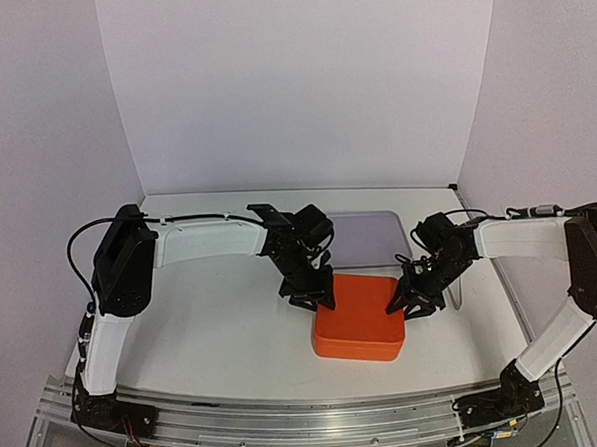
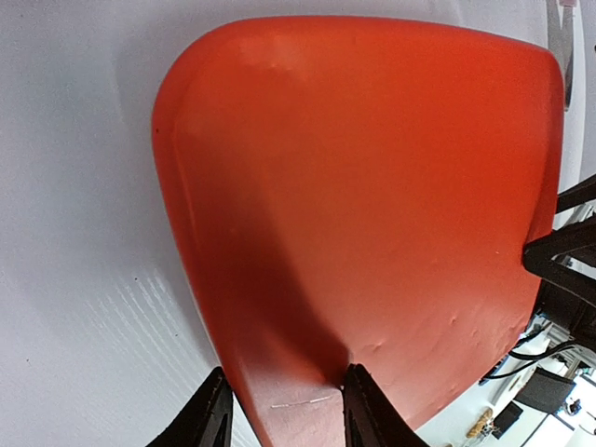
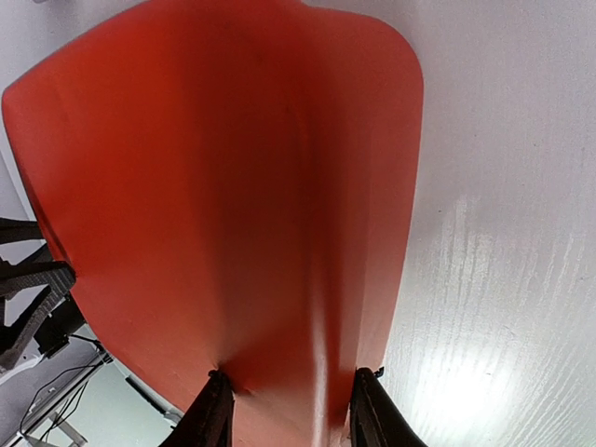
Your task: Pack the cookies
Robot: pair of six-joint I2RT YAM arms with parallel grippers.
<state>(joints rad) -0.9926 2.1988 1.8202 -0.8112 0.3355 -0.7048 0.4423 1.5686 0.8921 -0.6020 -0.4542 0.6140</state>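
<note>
An orange box [image 1: 358, 315] with rounded corners lies closed on the white table, right of centre. No cookies show in any view. My left gripper [image 1: 313, 301] is at the box's far left edge. In the left wrist view [image 2: 284, 419] its jaws straddle that edge, one finger [image 2: 368, 410] pressing on the orange top [image 2: 363, 186] and the other against the side. My right gripper [image 1: 408, 306] is at the box's right edge. In the right wrist view [image 3: 284, 414] its jaws straddle that rim of the box [image 3: 223, 186] the same way.
A pale lavender translucent tray [image 1: 364, 235] lies flat behind the box near the back wall. White walls close in the table at the back and both sides. The metal rail [image 1: 309, 418] with the arm bases runs along the near edge.
</note>
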